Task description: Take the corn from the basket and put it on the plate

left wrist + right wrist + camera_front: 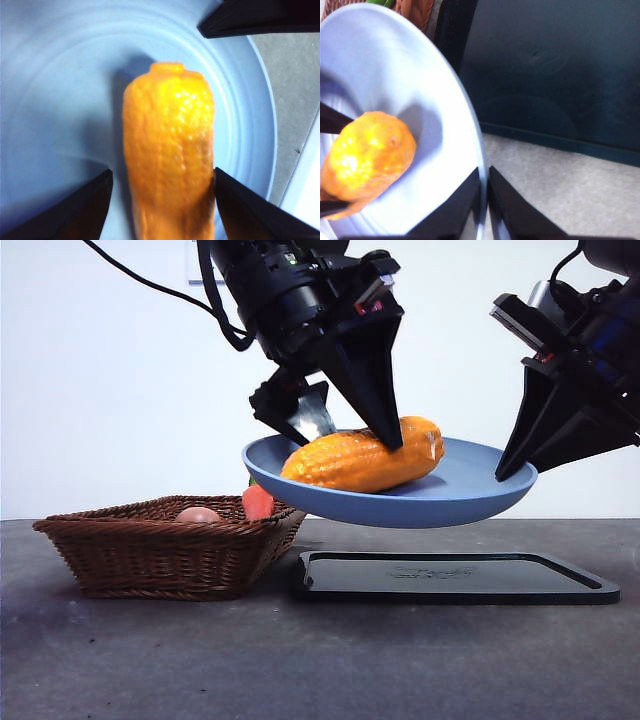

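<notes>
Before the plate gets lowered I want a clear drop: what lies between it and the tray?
Nothing. In the front view the plate, pinched at its rim by the right gripper, hangs above the tray with only bare air between.

No legible text, brand or number is shown in any view. A faint embossed mark is seen on the black tray, and small red labels on one arm, but neither can be read

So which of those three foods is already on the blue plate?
The corn, the long orange-yellow cob, lies on the plate. The red-orange carrot and the round peach-coloured item sit in the basket.
</notes>
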You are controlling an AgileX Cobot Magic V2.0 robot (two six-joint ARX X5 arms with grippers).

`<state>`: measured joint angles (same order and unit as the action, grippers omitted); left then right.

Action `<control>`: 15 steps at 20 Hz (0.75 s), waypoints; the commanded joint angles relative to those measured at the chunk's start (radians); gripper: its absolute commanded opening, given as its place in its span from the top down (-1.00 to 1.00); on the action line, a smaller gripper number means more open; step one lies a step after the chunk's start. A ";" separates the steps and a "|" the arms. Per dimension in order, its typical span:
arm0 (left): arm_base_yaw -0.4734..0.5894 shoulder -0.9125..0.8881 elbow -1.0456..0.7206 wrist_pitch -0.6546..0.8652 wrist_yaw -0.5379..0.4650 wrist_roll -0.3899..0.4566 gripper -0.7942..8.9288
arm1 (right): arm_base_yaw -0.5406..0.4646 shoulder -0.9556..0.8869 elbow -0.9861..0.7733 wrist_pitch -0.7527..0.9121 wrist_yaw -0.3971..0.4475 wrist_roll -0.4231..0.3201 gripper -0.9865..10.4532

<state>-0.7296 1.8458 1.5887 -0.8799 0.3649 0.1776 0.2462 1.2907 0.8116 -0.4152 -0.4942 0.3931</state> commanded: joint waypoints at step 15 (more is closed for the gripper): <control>0.040 -0.307 0.023 0.005 -0.002 -0.027 0.17 | -0.153 0.256 0.198 -0.043 -0.001 -0.069 0.82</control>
<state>-0.6846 1.5208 1.5890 -0.8806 0.3641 0.1604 0.0895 1.5471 1.0054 -0.4728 -0.4828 0.3405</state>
